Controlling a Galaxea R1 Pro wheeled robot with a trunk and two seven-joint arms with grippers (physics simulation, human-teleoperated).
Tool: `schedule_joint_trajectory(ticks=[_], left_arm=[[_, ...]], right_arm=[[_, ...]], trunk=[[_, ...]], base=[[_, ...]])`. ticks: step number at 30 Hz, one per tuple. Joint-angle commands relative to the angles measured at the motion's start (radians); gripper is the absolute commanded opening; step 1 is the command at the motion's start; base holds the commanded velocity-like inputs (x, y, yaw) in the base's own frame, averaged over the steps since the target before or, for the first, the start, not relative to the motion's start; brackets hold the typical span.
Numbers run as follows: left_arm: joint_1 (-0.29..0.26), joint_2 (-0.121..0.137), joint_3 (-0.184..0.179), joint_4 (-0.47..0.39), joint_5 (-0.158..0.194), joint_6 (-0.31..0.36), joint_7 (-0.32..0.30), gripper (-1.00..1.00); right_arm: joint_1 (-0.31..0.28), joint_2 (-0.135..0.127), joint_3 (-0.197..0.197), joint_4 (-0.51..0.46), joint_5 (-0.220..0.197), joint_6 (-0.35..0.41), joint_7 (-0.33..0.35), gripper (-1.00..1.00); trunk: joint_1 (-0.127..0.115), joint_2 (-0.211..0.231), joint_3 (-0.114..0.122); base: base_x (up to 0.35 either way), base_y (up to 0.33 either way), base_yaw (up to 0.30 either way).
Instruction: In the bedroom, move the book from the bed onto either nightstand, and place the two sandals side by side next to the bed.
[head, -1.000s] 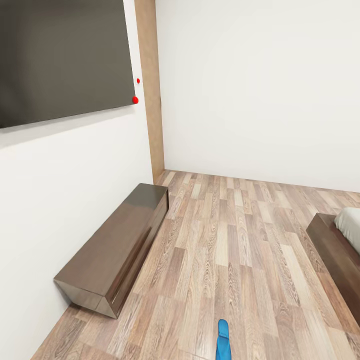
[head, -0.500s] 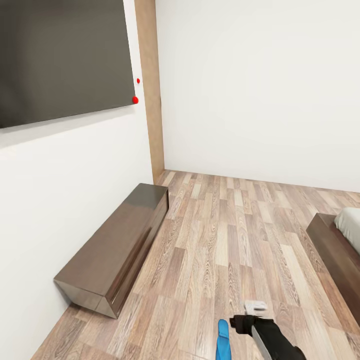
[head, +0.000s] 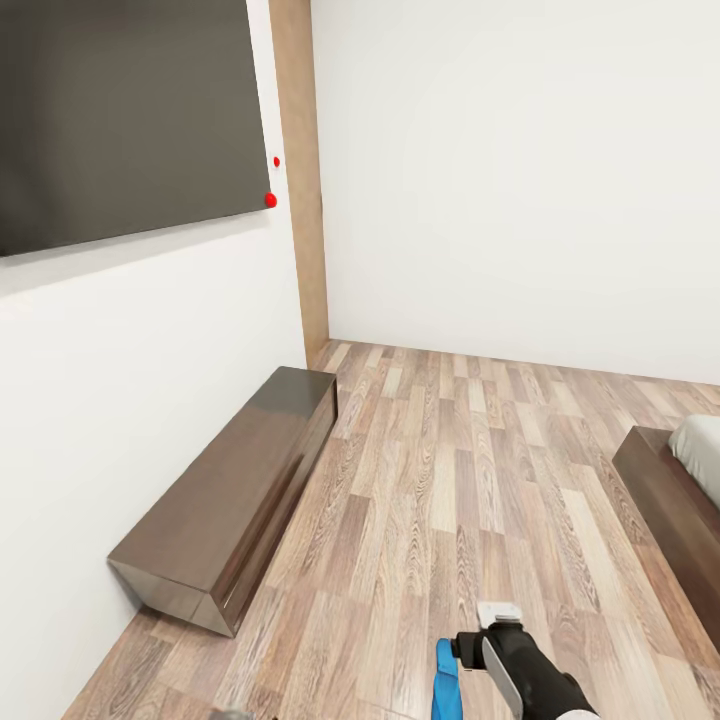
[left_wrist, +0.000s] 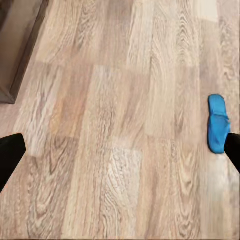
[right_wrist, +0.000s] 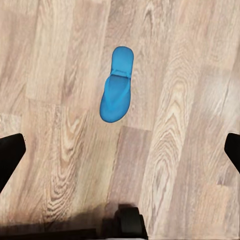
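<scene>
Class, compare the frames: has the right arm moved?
Yes. The right arm has entered the head view and advanced beside the blue sandal, which stayed put.

Large dark screen (head: 110, 120) mounted flat on the white left-hand wall (head: 120, 400), its lower edge slanting across the head view. Two small red dots (head: 270, 200) sit on the wall just beside the screen's lower right corner, the upper one smaller. A tan wooden vertical strip (head: 305, 180) runs down the room corner, from the top of the view to the floor. Below the screen, a long low cabinet (head: 235, 490) in glossy dark brown stands against the left wall, its top reflecting light. The far wall (head: 520, 180) is plain white. Brown wood-plank floor (head: 450, 480) with varied pale and darker boards; grain shows clearly in both wrist views.
</scene>
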Motion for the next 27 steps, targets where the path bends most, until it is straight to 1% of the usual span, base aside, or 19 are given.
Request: schedule_joint_trajectory(ticks=[1, 2, 3, 4, 5, 6, 7, 9, 10, 11, 12, 13, 14, 18, 21, 25, 27], left_arm=[[0.0, -0.003, 0.001, -0.084, 0.018, 0.048, -0.08, 1.0], [-0.001, -0.004, 0.001, -0.169, 0.042, 0.13, -0.16, 1.0], [-0.004, -0.002, 0.002, -0.253, 0.074, 0.235, -0.246, 1.0], [-0.007, -0.001, 0.002, -0.29, 0.091, 0.291, -0.291, 1.0], [-0.018, 0.001, 0.003, -0.352, 0.123, 0.4, -0.38, 1.0], [-0.048, 0.014, 0.005, -0.41, 0.165, 0.519, -0.512, 1.0], [-0.06, 0.023, 0.006, -0.422, 0.176, 0.545, -0.555, 1.0], [-0.095, 0.066, 0.01, -0.449, 0.205, 0.606, -0.707, 1.0], [-0.104, 0.084, 0.015, -0.455, 0.213, 0.622, -0.762, 1.0], [-0.111, 0.098, 0.021, -0.46, 0.22, 0.633, -0.804, 1.0], [-0.115, 0.109, 0.03, -0.464, 0.228, 0.641, -0.835, 1.0], [-0.116, 0.114, 0.036, -0.466, 0.232, 0.643, -0.848, 1.0], [-0.119, 0.128, 0.066, -0.47, 0.248, 0.649, -0.883, 1.0], [-0.121, 0.154, 0.128, -0.474, 0.267, 0.656, -0.927, 1.0], [-0.121, 0.158, 0.138, -0.474, 0.268, 0.657, -0.938, 1.0], [-0.121, 0.157, 0.141, -0.474, 0.267, 0.657, -0.94, 1.0], [-0.121, 0.154, 0.139, -0.473, 0.27, 0.658, -0.941, 1.0]], right_arm=[[-0.01, 0.001, -0.004, 0.0, -0.001, 0.027, -0.002, 1.0], [-0.016, 0.001, -0.004, 0.001, -0.001, 0.041, -0.001, 1.0], [-0.02, 0.0, -0.004, 0.002, -0.002, 0.05, 0.0, 1.0], [-0.021, 0.0, -0.004, 0.002, -0.002, 0.053, 0.0, 1.0], [-0.023, 0.0, -0.004, 0.005, -0.002, 0.057, 0.0, 1.0], [-0.025, 0.0, -0.004, 0.011, -0.003, 0.061, 0.001, 1.0], [-0.025, 0.0, -0.004, 0.013, -0.003, 0.062, 0.001, 1.0], [-0.026, 0.001, -0.004, 0.019, -0.003, 0.064, 0.002, 1.0], [-0.026, 0.001, -0.004, 0.02, -0.003, 0.064, 0.002, 1.0], [-0.026, 0.001, -0.004, 0.021, -0.003, 0.064, 0.002, 1.0], [-0.026, 0.001, -0.004, 0.021, -0.003, 0.064, 0.002, 1.0], [-0.026, 0.001, -0.005, 0.022, -0.003, 0.064, 0.002, 1.0], [-0.026, 0.001, -0.005, 0.022, -0.003, 0.063, 0.002, 1.0], [-0.026, 0.001, -0.005, 0.021, -0.003, 0.061, 0.002, 1.0], [-0.026, 0.001, -0.005, 0.021, -0.003, 0.061, 0.002, 1.0], [-0.026, 0.001, -0.005, 0.021, -0.003, 0.06, 0.002, 1.0], [-0.026, 0.001, -0.005, 0.022, -0.003, 0.059, 0.002, 1.0]], trunk=[[0.0, 0.0, -0.001], [0.0, 0.0, -0.001], [0.0, 0.0, -0.001], [0.0, 0.0, -0.001], [0.0, 0.0, -0.001], [0.0, 0.0, -0.001], [0.0, 0.0, -0.001], [0.0, 0.0, -0.001], [0.0, 0.0, -0.001], [0.0, 0.0, -0.001], [0.0, 0.0, -0.001], [0.0, 0.0, -0.001], [0.0, 0.0, -0.001], [0.0, 0.0, -0.001], [0.0, 0.0, -0.001], [0.0, 0.0, -0.001], [0.008, -0.014, -0.007]], base=[[0.0, 0.0, 0.0], [0.0, 0.0, 0.0], [0.0, 0.0, 0.0], [0.0, 0.0, 0.0], [0.0, 0.0, 0.0], [0.0, 0.0, 0.0], [0.0, 0.0, 0.0], [0.0, 0.0, 0.0], [0.0, 0.0, 0.0], [0.0, 0.0, 0.0], [0.0, 0.0, 0.0], [0.0, 0.0, 0.0], [0.0, 0.0, 0.0], [0.0, 0.0, 0.0], [0.0, 0.0, 0.0], [0.0, 0.0, 0.0], [0.0, 0.0, 0.0]])
